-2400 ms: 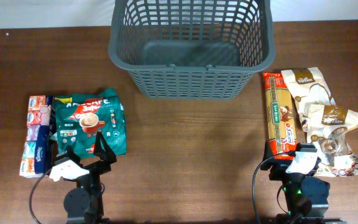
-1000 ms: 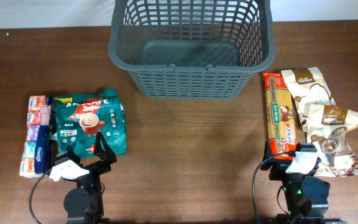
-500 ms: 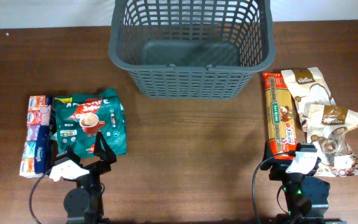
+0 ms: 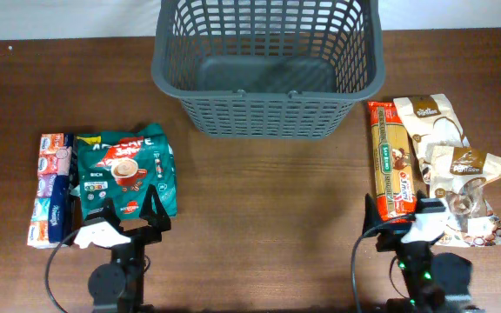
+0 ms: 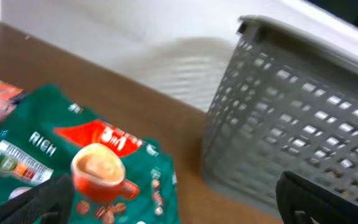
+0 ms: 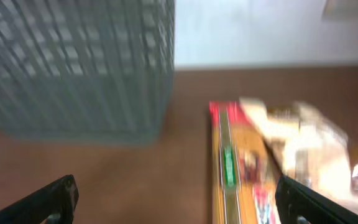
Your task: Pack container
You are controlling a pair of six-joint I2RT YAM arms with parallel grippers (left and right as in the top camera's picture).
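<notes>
The dark grey lattice container [image 4: 268, 69] stands at the back middle and looks empty; it also shows in the left wrist view [image 5: 303, 118] and the right wrist view [image 6: 73, 68]. My left gripper [image 4: 129, 213] is open and empty, just in front of a green coffee bag [image 4: 124, 169], which the left wrist view [image 5: 86, 168] shows below and ahead of the fingers. My right gripper [image 4: 398, 213] is open and empty at the near end of a long orange spaghetti pack [image 4: 390, 165], also seen in the right wrist view [image 6: 235, 168].
Small tissue packets [image 4: 50, 187] lie left of the coffee bag. Beige snack bags [image 4: 450, 161] lie right of the spaghetti pack, one [image 4: 481, 228] close to my right gripper. Bare brown table [image 4: 268, 209] lies between the two arms.
Both arms have begun to move. The left gripper has shifted slightly to the right. The right gripper has shifted slightly, and its fingers are still spread apart.
</notes>
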